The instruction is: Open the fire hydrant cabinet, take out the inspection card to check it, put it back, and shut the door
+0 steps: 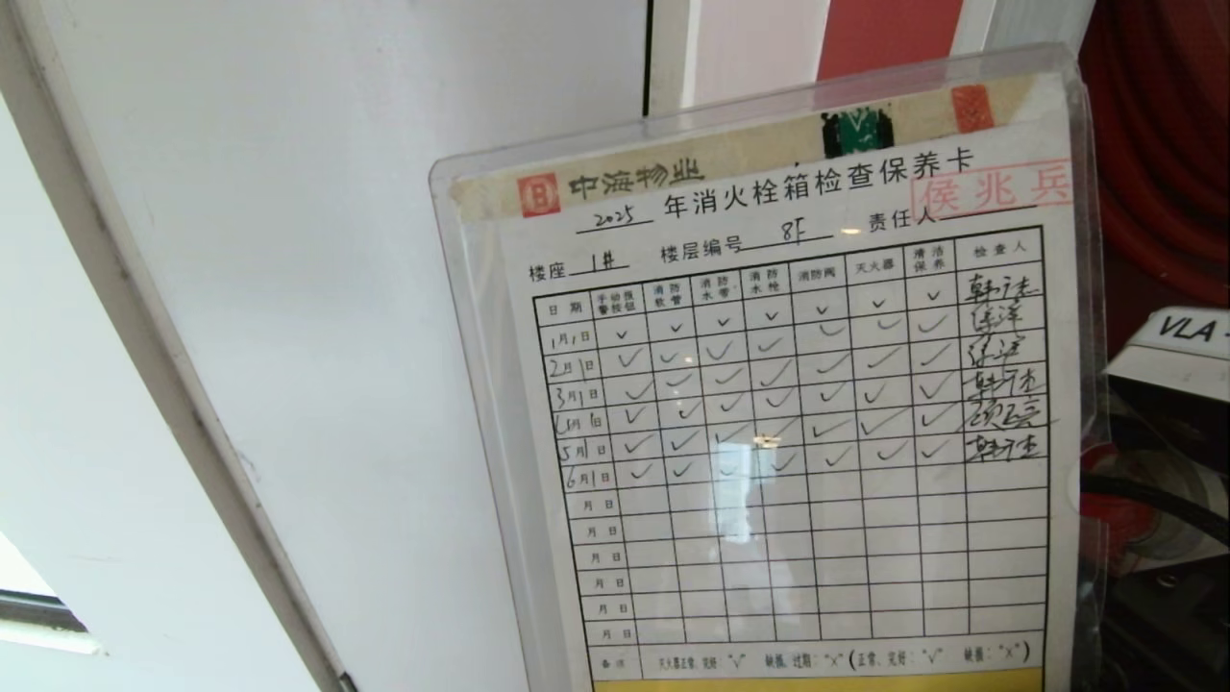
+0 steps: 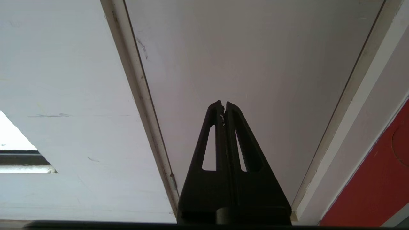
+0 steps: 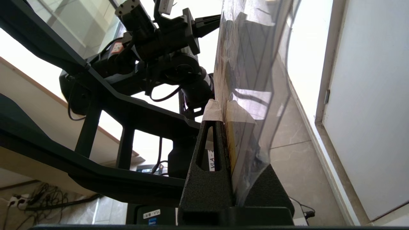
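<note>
While the inspection card (image 1: pixel 798 423) is held up close before the head camera, upright in its clear sleeve with its long axis vertical, the right gripper (image 3: pixel 225 127) has its jaws closed on the card's right side edge, the sheet running out to the left from between them. The fire hydrant cabinet (image 1: pixel 1163 144) shows as red hose just behind the card's right edge, so the return move probably runs that way, and the right arm is the nearer. The left gripper (image 2: pixel 223 107), jaws closed on nothing, hangs by a white panel (image 2: pixel 255 48).
</note>
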{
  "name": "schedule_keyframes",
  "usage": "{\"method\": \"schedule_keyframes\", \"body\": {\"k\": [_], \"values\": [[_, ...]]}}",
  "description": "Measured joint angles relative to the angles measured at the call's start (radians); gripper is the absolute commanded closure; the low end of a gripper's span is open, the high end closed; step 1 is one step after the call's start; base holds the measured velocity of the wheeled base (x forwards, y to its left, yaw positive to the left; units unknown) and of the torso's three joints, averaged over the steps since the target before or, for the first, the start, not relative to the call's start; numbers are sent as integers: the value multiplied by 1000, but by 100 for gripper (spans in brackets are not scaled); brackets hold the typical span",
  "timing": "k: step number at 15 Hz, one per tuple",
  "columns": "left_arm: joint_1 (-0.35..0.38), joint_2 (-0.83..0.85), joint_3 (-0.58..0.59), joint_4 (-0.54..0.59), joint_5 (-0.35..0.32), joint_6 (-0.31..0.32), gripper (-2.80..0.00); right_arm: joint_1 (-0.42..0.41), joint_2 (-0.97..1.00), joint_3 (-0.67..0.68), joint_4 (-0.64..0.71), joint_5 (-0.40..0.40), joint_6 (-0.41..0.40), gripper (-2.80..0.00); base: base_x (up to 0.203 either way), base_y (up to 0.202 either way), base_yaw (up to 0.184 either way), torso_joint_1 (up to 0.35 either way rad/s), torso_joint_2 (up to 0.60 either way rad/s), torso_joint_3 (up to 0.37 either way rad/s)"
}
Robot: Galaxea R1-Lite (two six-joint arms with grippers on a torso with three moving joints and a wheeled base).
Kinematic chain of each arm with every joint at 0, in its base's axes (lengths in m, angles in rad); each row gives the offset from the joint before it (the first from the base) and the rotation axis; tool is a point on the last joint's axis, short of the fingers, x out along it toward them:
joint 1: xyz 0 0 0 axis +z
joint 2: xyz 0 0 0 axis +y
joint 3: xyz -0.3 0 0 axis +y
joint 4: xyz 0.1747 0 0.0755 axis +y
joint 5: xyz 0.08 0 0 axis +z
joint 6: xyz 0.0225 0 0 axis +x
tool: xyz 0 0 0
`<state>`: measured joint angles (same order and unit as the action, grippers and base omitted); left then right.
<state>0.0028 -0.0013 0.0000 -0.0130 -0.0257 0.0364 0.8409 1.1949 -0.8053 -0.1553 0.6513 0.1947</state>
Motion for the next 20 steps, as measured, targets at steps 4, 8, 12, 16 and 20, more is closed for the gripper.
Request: {"method": "schedule_keyframes", "body": {"k": [4, 8, 12, 16, 20], "values": [[0, 0, 0, 0, 0, 1, 0, -1, -3, 0, 0, 0, 0, 0, 0, 0, 0, 0, 0, 0], [0, 0, 0, 0, 0, 0, 0, 0, -14, 0, 0, 0, 0, 0, 0, 0, 0, 0, 0, 0], [0, 0, 0, 0, 0, 0, 0, -1, -46, 1, 4, -22, 5, 0, 0, 0, 0, 0, 0, 0], [0, 0, 0, 0, 0, 0, 0, -2, -90, 1, 28, -87, 11, 0, 0, 0, 0, 0, 0, 0], [0, 0, 0, 0, 0, 0, 0, -2, -153, -16, 126, -165, 11, 0, 0, 0, 0, 0, 0, 0]]}}
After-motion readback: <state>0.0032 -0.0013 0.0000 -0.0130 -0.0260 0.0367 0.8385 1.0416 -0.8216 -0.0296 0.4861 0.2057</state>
